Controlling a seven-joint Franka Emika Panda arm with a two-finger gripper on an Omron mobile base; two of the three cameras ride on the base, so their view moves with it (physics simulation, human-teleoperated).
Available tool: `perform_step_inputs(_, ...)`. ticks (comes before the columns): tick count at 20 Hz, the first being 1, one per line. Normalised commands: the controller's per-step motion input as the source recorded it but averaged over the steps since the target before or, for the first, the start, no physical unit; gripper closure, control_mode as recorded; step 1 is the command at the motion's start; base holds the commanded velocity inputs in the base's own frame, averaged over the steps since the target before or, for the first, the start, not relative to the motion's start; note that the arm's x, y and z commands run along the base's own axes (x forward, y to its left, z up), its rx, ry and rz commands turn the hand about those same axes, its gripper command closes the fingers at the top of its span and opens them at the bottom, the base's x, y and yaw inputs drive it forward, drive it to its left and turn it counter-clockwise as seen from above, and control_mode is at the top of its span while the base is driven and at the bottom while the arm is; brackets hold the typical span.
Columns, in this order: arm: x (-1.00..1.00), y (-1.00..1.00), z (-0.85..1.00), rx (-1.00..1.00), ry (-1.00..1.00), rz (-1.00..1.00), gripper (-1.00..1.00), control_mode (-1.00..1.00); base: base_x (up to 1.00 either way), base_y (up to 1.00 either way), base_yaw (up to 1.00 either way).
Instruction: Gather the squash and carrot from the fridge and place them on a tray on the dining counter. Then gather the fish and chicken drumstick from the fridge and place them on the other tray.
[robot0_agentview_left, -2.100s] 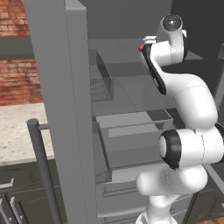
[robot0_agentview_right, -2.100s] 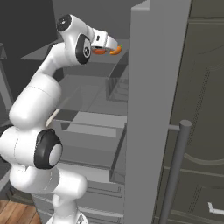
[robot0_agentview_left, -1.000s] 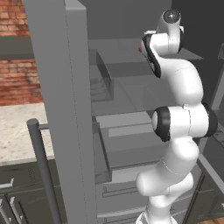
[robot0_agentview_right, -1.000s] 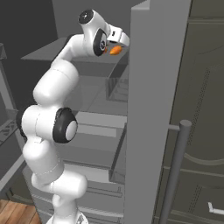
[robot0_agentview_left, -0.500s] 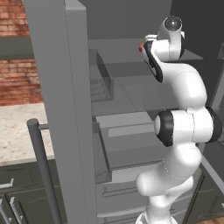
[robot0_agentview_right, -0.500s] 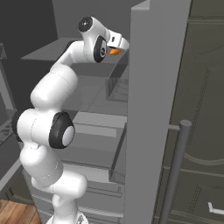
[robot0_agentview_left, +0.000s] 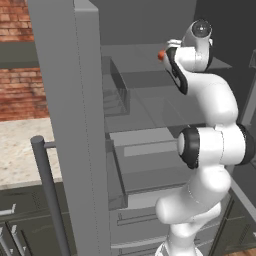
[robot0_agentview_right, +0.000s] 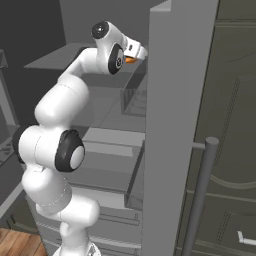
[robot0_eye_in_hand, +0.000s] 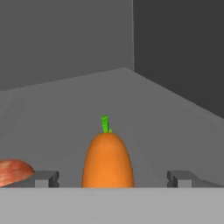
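A rendered home kitchen is shown. An open fridge (robot0_agentview_left: 145, 130) with grey shelves and pull-out drawers is seen ahead, its door (robot0_agentview_left: 75, 125) swung out at nine o'clock with a long bar handle (robot0_agentview_left: 47, 195). A brick wall (robot0_agentview_left: 20, 75) and a speckled counter (robot0_agentview_left: 22, 150) are seen beyond it. Dark panelled cabinetry (robot0_agentview_right: 232, 150) stands at three o'clock, and wood flooring (robot0_agentview_right: 20, 242) is laid below.

Arm (robot0_agentview_left: 210, 100) inside open fridge (robot0_agentview_left: 150, 105)
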Motion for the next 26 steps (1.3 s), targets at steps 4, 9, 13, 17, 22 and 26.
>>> perform_step_inputs(4, -0.24, 0.00, 0.00, 0.11, -0.01, 0.00, -1.00, -1.00, 0.00, 0.00, 0.00)
perform_step_inputs(9, -0.17, 0.00, 0.00, 0.10, 0.00, 0.00, -1.00, -1.00, 0.00, 0.00, 0.00)
perform_step_inputs(13, 0.04, 0.00, -0.01, 0.05, 0.03, 0.00, -1.00, -1.00, 0.00, 0.00, 0.00)
perform_step_inputs(17, 0.19, 0.00, -0.01, 0.00, 0.06, 0.00, -1.00, -1.00, 0.00, 0.00, 0.00)
perform_step_inputs(22, 0.13, 0.00, -0.01, 0.00, 0.02, 0.00, -1.00, -1.00, 0.00, 0.00, 0.00)
perform_step_inputs(26, -0.07, 0.08, -0.22, -0.02, 0.00, 0.00, 1.00, -1.00, 0.00, 0.00, 0.00)
